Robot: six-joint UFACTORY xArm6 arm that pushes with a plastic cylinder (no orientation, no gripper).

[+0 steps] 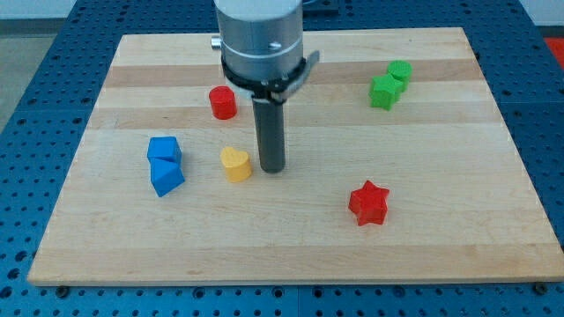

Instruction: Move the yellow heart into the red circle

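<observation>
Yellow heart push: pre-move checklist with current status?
1. My tip sits just to the view's right of the yellow heart: ok.
2. Tip touching the heart: no.
3. Red circle lies toward the view's top from the heart, nothing between them: ok.
4. Tip is beside the heart, not on its bottom side, for an upward push: not ok.
5. Blue blocks stand apart at the view's left: ok.

Our wooden board carries the yellow heart as landmark: red circle above it, two touching blue blocks to its left, red star lower right, two touching green blocks upper right.
</observation>
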